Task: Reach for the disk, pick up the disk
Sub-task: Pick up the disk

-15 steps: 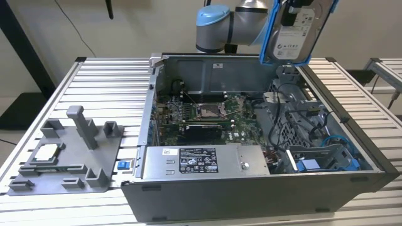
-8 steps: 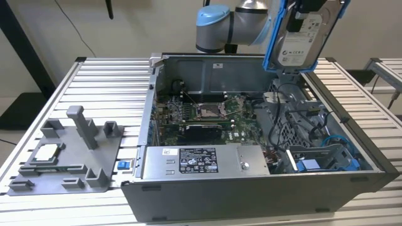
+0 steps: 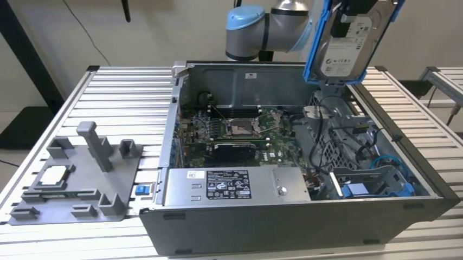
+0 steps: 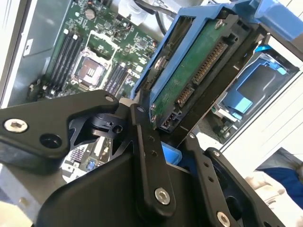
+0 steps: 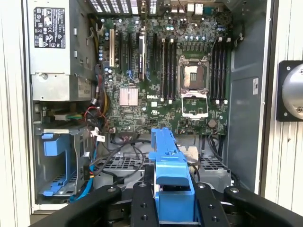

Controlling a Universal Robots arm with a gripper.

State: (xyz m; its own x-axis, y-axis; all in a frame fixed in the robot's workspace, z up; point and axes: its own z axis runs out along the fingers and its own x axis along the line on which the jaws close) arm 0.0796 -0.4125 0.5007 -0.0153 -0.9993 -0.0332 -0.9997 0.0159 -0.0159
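The disk [image 3: 346, 47], a silver drive with a white label in blue rails, hangs upright above the back right corner of the open computer case in the exterior view. My gripper [image 5: 170, 191] is shut on it. In the first wrist view the black fingers [image 5: 142, 203] flank the blue rail [image 5: 169, 165]. In the second wrist view the disk's green circuit board side [image 4: 194, 80] faces the camera, clamped between the fingers [image 4: 144, 137].
The open case [image 3: 289, 227] holds a motherboard [image 3: 231, 130], a power supply [image 3: 231, 187], loose cables and an empty blue bracket [image 3: 369, 188] in the drive bay. At the exterior view's left, a grey fixture [image 3: 79, 179] carries a white-topped chip [image 3: 54, 176]. The slatted table [image 3: 123, 92] lies around.
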